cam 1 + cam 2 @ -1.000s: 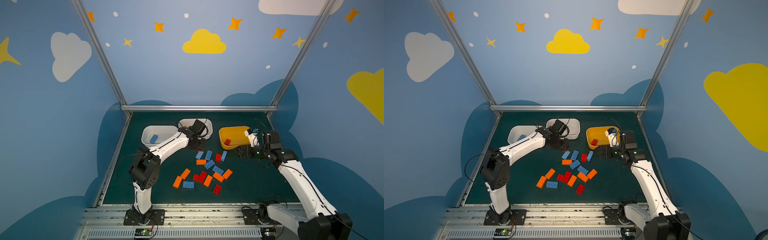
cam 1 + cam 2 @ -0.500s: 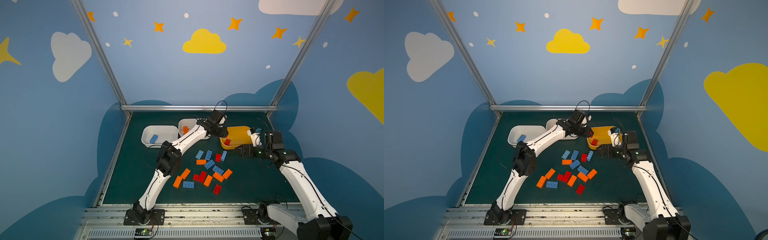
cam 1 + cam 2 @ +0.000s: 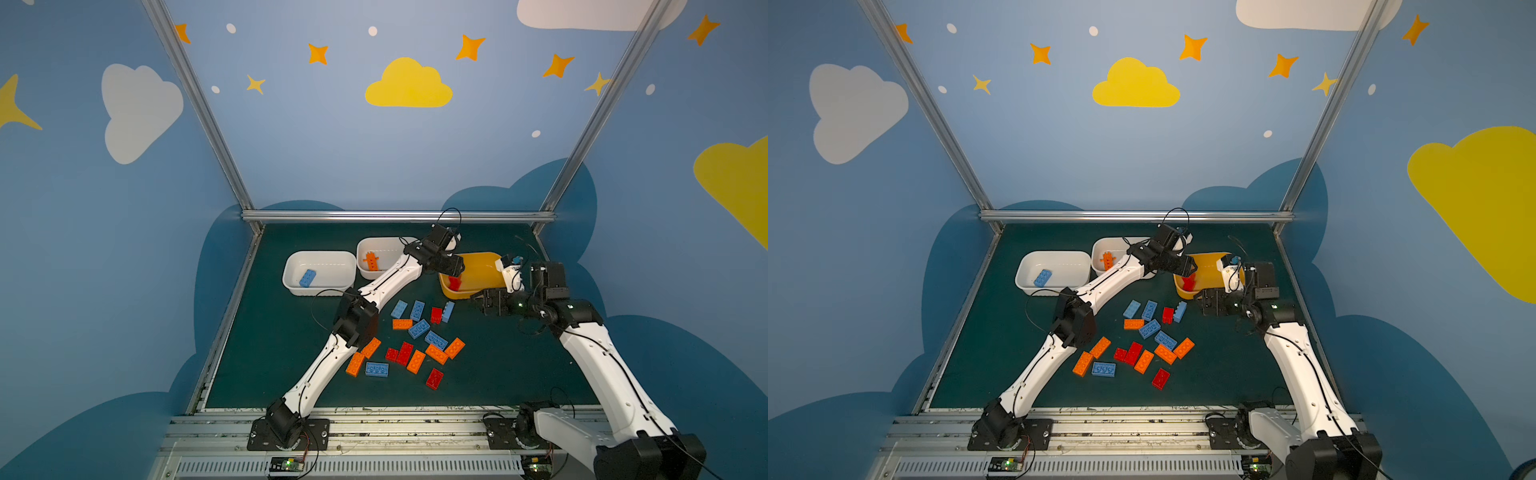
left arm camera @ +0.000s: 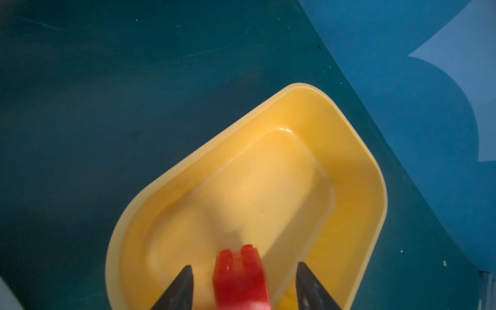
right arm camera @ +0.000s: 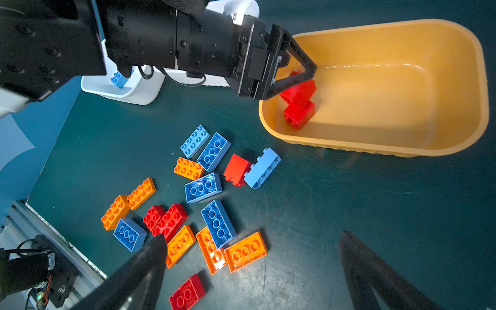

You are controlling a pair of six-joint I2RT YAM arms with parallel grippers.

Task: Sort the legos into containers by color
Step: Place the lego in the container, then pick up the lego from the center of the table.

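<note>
Green mat | yellow tub right of centre in both top views | left gripper above it, jaws parted, red brick loose between | right gripper spread wide, empty

The left arm lies slantwise across the worktop from 7 o'clock up to the yellow tub. It walls the brick pile off from the white tubs at 11 o'clock. The left claw, fingers parted, is at the yellow tub's 10 o'clock corner; a red brick lies on the floor at 8 o'clock. Bare worktop spreads from 3 to 5 o'clock of the pile. The wide-spread right claw hangs at the pile's 2 o'clock.
</note>
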